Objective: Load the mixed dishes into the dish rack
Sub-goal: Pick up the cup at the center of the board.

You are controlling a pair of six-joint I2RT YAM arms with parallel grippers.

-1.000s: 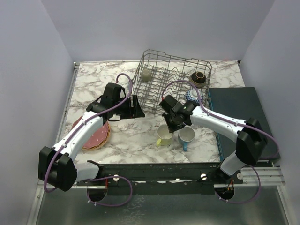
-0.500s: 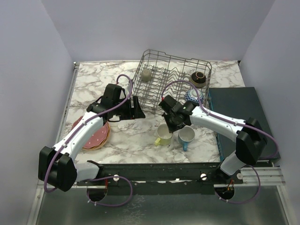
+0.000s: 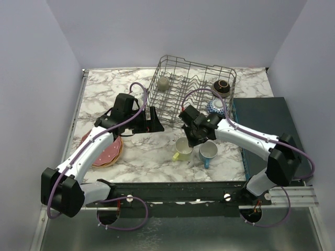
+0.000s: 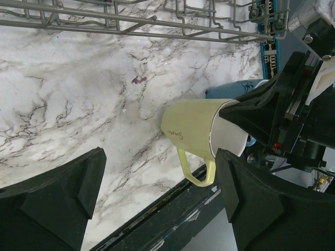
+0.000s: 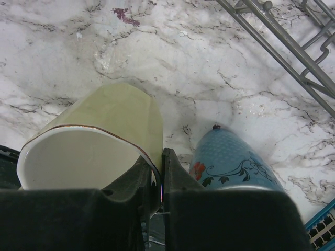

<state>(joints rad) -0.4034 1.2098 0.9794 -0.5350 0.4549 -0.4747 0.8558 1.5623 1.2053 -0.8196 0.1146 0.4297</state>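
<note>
Pinching rim: right gripper (image 5: 158, 159) was clamped on yellow mug (image 5: 104, 120) | left gripper (image 3: 152, 119) gaped, empty | mug looked rigid, slick, chippable.

Mug (image 3: 183, 150) left of second mug (image 3: 208, 151)

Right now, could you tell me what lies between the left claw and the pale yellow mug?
Only bare marble tabletop; the left wrist view shows it, with the left claw open short of the pale yellow mug.
</note>
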